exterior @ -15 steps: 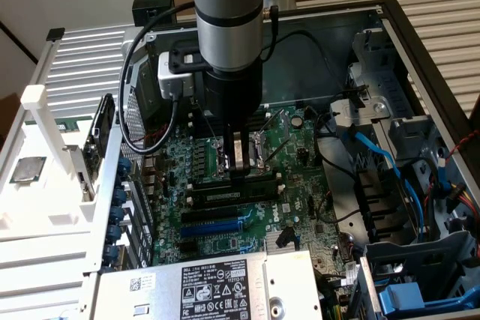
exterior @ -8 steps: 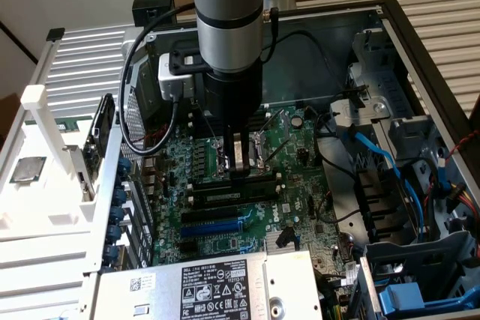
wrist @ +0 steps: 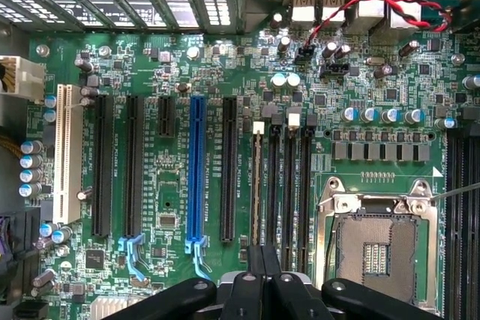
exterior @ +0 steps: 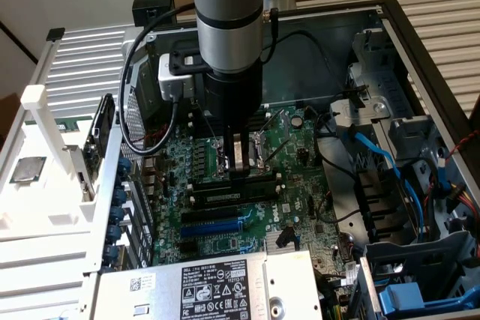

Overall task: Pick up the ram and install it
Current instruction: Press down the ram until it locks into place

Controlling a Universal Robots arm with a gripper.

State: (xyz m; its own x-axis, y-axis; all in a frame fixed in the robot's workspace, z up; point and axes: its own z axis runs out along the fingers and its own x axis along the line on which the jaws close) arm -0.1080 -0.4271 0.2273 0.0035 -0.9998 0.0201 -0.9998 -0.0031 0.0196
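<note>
One arm over an open PC case, exterior view, left to right:
white bracket (exterior: 37, 121): far left, outside the case, pale plastic.
black cable (exterior: 135, 103): loops down the exterior view's left of the arm (exterior: 229, 13), near the case's left wall.
power supply label (exterior: 214, 284): near edge, left of centre, silver box with black sticker.
motherboard (exterior: 300, 185): green, flat in the case floor, centre.
blue expansion slot (exterior: 217, 224): near side of the black memory slots (exterior: 225, 198), parallel to them.
gripper (exterior: 238, 166): straight down from the wrist, centre of the board, fingers pressed together, tips at the nearest memory slot.
ram (exterior: 255, 177): long dark stick standing in the nearest memory slot, directly under the fingertips; touching them. Cannot tell whether it's fully seated.
CPU socket (exterior: 270, 136): just far of the ram, partly behind the gripper.
blue SATA cable (exterior: 375, 151): right of the board, runs toward the drive bays.
drive cage (exterior: 420, 260): near right corner, grey with a blue latch.

Wrist view:
fingers (wrist: 264, 275): closed, meeting on the thin edge of the slot with the white latch (wrist: 258, 128).
CPU socket: open metal frame beside the memory slots.
</note>
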